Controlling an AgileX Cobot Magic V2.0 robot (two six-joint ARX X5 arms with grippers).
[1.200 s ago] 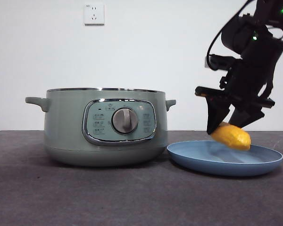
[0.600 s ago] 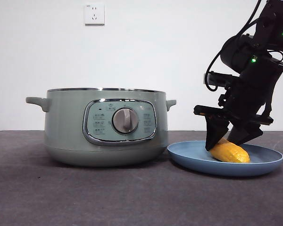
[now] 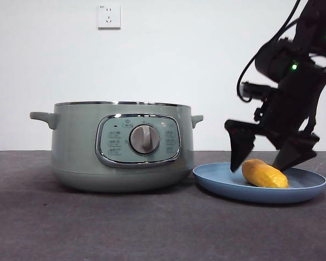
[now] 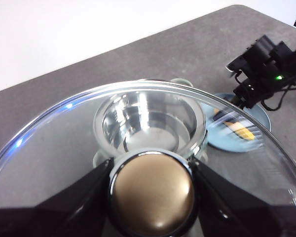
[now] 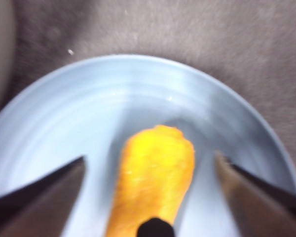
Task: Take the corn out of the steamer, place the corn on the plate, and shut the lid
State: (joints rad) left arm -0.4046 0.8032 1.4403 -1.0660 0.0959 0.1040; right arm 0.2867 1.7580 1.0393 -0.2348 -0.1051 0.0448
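The yellow-orange corn (image 3: 264,174) lies on the light-blue plate (image 3: 261,194), to the right of the sage-green steamer (image 3: 117,147), which stands uncovered. My right gripper (image 3: 255,159) hangs just over the corn, open, with one jaw on each side and neither touching it. The right wrist view shows the corn (image 5: 155,182) on the plate (image 5: 113,98) between the spread jaws of the right gripper (image 5: 150,160). My left gripper (image 4: 152,190) is shut on the knob (image 4: 152,195) of the glass lid (image 4: 49,148), held high above the open steamer (image 4: 148,123). The front view shows neither the lid nor the left arm.
A dark grey tabletop (image 3: 152,228) runs in front of the pot and plate. Behind them is a white wall with a socket (image 3: 108,16). Seen from the left wrist, the right arm (image 4: 264,64) reaches over the plate (image 4: 259,118).
The right gripper lowered the corn onto the plate, then opened and let it go. The corn now rests flat. The steamer has not moved.
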